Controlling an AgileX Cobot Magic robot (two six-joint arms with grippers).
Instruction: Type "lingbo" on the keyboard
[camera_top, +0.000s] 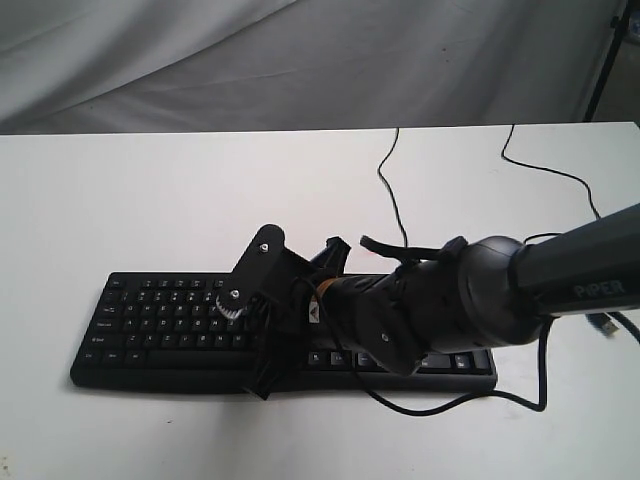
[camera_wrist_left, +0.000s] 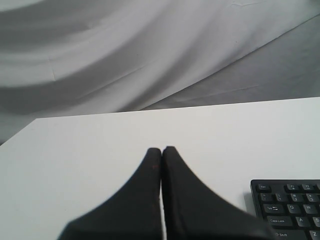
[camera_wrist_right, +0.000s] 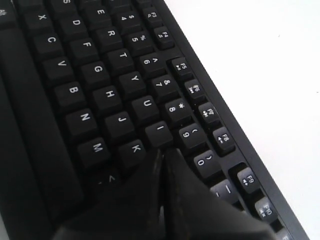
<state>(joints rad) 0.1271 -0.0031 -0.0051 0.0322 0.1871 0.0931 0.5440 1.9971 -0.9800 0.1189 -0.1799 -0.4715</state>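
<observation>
Single-point typing on the wide flat black white-lettered keyboard (camera_top: 170, 325), flat on the white desk (camera_top: 150, 200).
Presses the right arm's black fingers (camera_wrist_right: 142, 200) together, empty, making one narrow tip for single keys; hangs by the I key (camera_wrist_right: 159, 132) and K key (camera_wrist_right: 132, 150), contact unclear. Parks the left arm's black fingers (camera_wrist_left: 140, 200), likewise closed, over desk beyond the keyboard's end, seemingly out of the way.
</observation>
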